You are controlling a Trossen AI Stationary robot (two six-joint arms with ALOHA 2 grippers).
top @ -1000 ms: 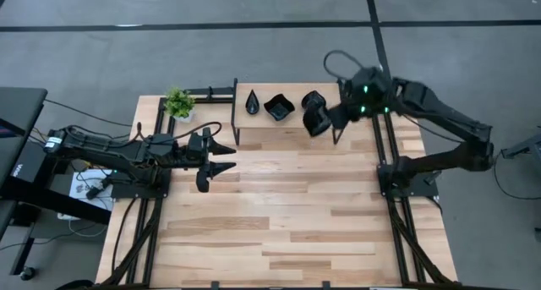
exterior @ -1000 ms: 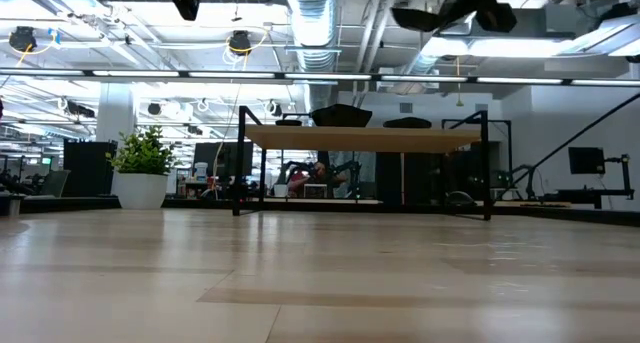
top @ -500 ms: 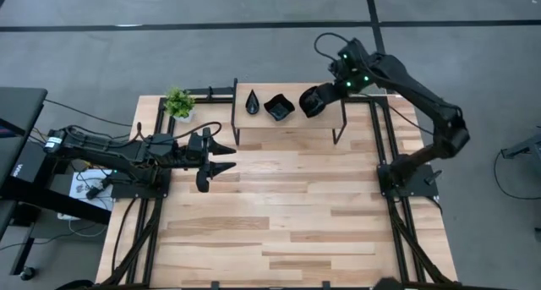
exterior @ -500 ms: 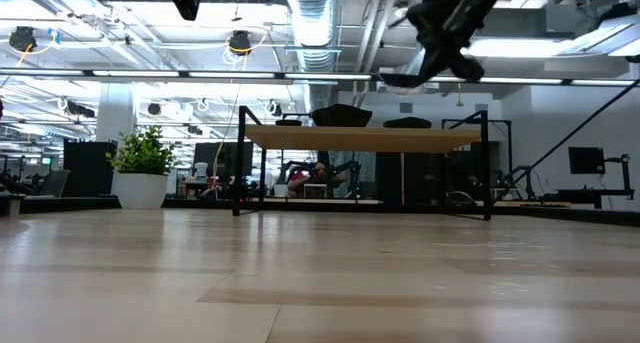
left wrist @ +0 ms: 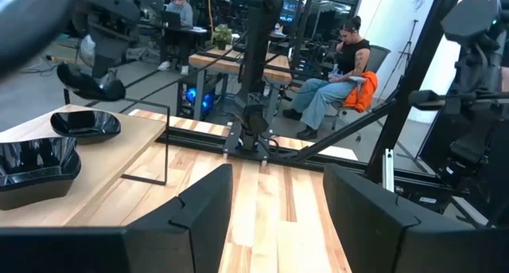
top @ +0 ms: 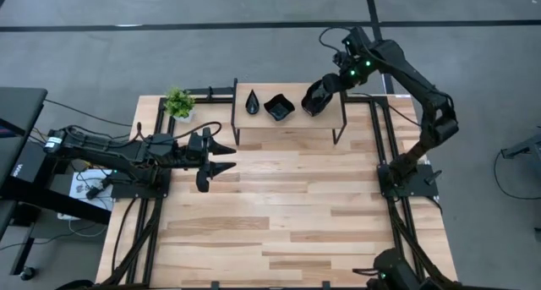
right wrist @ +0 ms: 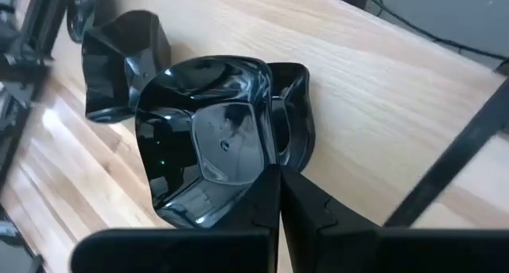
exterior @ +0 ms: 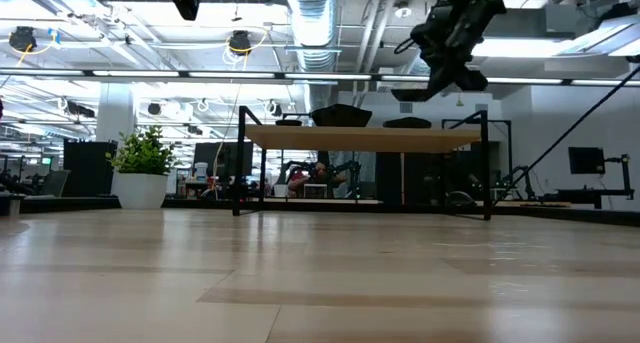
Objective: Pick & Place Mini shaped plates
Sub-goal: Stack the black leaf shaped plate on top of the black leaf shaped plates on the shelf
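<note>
Bright, even overhead lighting, sharp frames.
Glare is seen on the glossy plate (right wrist: 208,157) just ahead of the right gripper (right wrist: 278,195); shadows soft.

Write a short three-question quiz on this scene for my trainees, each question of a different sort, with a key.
1. True or false: the right gripper is shut on the rim of a glossy black wavy-edged plate.
2. Multiple choice: the small green potted plant stands (A) on the raised wooden shelf, (B) on the table beside the shelf, on the left arm's side, (C) in the left gripper.
3. In the high view, how many plates lie on the shelf apart from the held one?

Key: 1 true. 2 B. 3 two, a narrow teardrop plate and a wavy square plate; the wrist view shows another under the held one.
</note>
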